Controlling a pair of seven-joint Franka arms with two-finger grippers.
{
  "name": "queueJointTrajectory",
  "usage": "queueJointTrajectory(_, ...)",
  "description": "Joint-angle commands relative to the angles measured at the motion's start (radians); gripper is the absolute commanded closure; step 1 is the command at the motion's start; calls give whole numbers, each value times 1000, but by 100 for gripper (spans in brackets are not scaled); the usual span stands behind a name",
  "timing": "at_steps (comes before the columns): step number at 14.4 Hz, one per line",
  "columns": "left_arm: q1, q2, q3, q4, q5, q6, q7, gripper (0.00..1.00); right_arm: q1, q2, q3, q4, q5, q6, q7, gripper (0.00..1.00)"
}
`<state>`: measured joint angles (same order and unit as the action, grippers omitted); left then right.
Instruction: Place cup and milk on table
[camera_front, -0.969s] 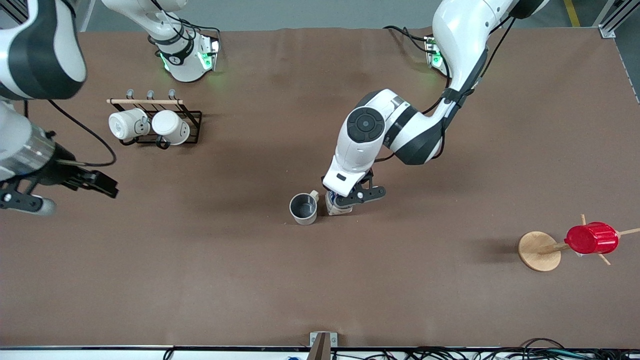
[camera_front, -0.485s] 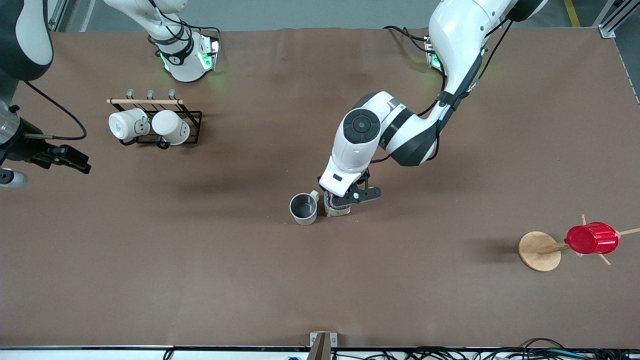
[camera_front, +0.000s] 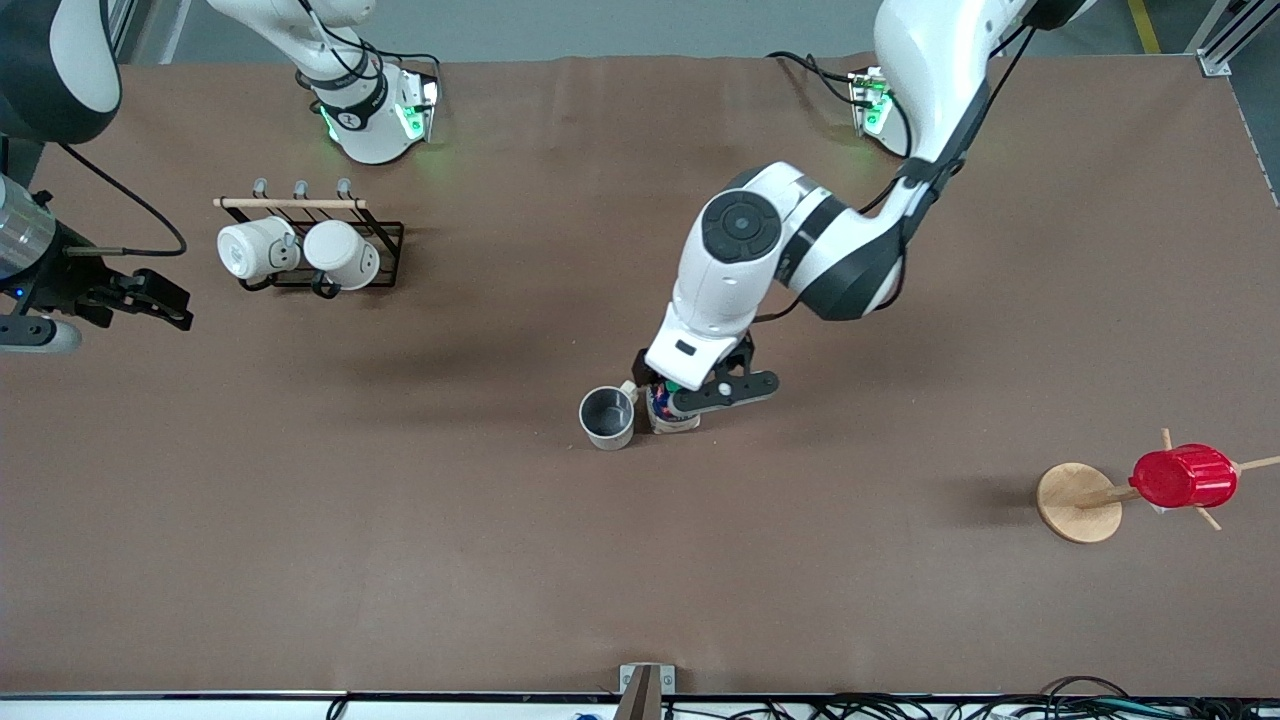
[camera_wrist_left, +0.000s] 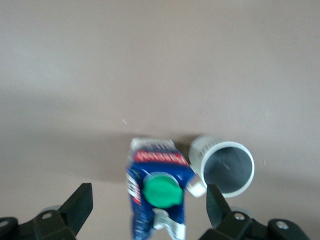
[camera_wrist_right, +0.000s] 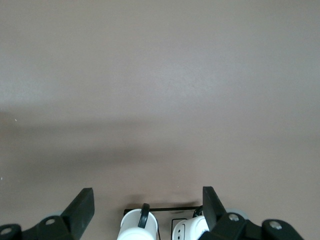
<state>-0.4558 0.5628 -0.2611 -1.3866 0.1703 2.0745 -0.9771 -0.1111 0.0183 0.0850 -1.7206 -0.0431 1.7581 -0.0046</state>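
The milk (camera_front: 668, 412), a blue and white carton with a green cap, stands upright on the brown table (camera_front: 400, 560). The cup (camera_front: 607, 417), cream-white with a grey inside, stands right beside it toward the right arm's end. My left gripper (camera_front: 692, 396) hangs just above the milk, open, with its fingers wide on either side and not touching. In the left wrist view the milk (camera_wrist_left: 159, 192) sits between the fingers (camera_wrist_left: 80, 207) of the left gripper (camera_wrist_left: 148, 191), with the cup (camera_wrist_left: 227, 167) next to it. My right gripper (camera_front: 160, 300) is open and empty at the right arm's end of the table.
A black rack (camera_front: 385, 240) with two white mugs (camera_front: 300, 250) stands near the right arm's base; the mugs (camera_wrist_right: 140, 227) also show in the right wrist view under the right gripper (camera_wrist_right: 148, 192). A ribbed red cup (camera_front: 1183, 476) hangs on a wooden stand with a round disc base (camera_front: 1078, 502).
The left gripper has lifted a little off the milk, so the green cap now shows. The right gripper has drawn back toward the right arm's end of the table.
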Motion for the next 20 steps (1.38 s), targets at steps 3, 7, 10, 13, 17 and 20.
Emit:
queueJointTrajectory(3,184,-213,-4,-25,51,-207,217,0,-15,-24,10,1,-3,3,-31,4)
queueJointTrajectory(7,310,-360,-9,-28,31,-382,429,0,-15,-23,10,13,-3,3,-31,4)
queueJointTrajectory(10,403,-448,-10,-43,-44,-505,536,0,-16,-21,10,13,-3,3,-31,4)
queueJointTrajectory(13,476,-556,2,-129,-106,-542,710,0,-16,-21,10,13,-3,1,-31,4)
queueJointTrajectory(17,506,-687,86,-256,-153,-567,903,0,-18,-21,10,13,0,3,-29,4)
queueJointTrajectory(20,505,-722,117,-290,-167,-568,919,0,-18,-21,10,12,2,1,-29,4)
